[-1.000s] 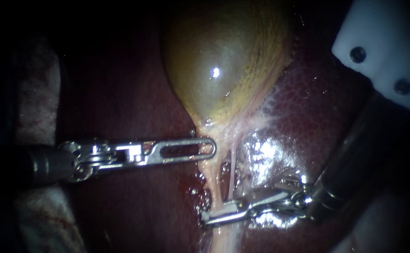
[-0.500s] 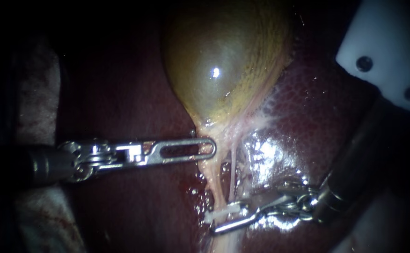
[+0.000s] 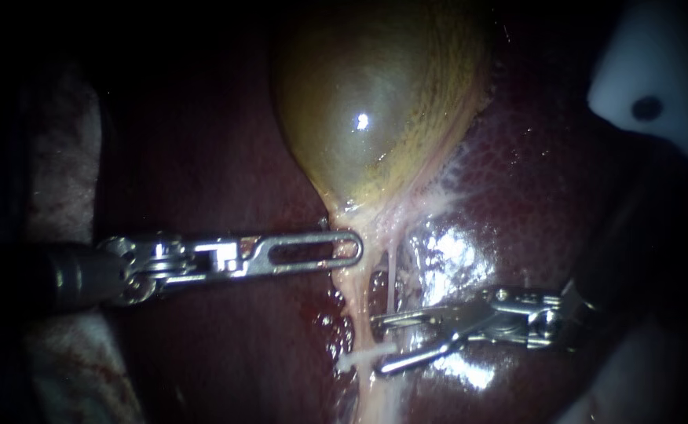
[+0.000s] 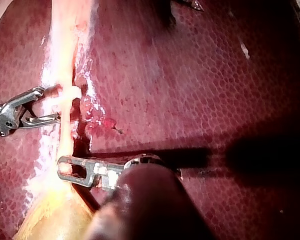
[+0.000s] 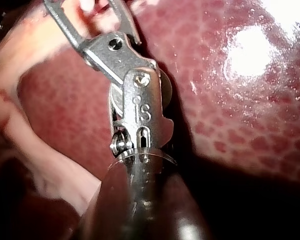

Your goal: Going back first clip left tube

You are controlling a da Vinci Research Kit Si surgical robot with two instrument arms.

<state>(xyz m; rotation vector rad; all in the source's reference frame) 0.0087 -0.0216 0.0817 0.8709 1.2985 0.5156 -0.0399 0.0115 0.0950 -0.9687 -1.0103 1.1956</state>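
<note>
Endoscope view: Left instrument [image 3: 336,251] enters from mid-left. Its slotted jaws lie together, clamped on the narrow lower end of the gallbladder [image 3: 375,102], centre frame. Two pale strands run down from there. The thicker one is the left tube [image 3: 360,310], with a white clip [image 3: 362,358] set across it, lower centre. Right instrument [image 3: 382,344] enters from the right, jaws well apart and holding nothing. Its lower jaw tip is just right of the clip, and its upper jaw tip is close to the strands. Liver [image 3: 532,196] fills the right half. A white part with a dark hole [image 3: 658,94] sits upper right.

Left wrist view: Own instrument [image 4: 65,168] is closed on pale tissue where the gallbladder [image 4: 50,220] tapers. Ahead of it, the clip [image 4: 70,92] crosses the tube [image 4: 65,132]. The right instrument [image 4: 47,104] is beside the clip, jaws spread and empty.

Right wrist view: Own instrument [image 5: 92,10] has its jaws splayed, tips cut by the frame edge, with nothing gripped. Liver [image 5: 230,100] lies beside it.
</note>
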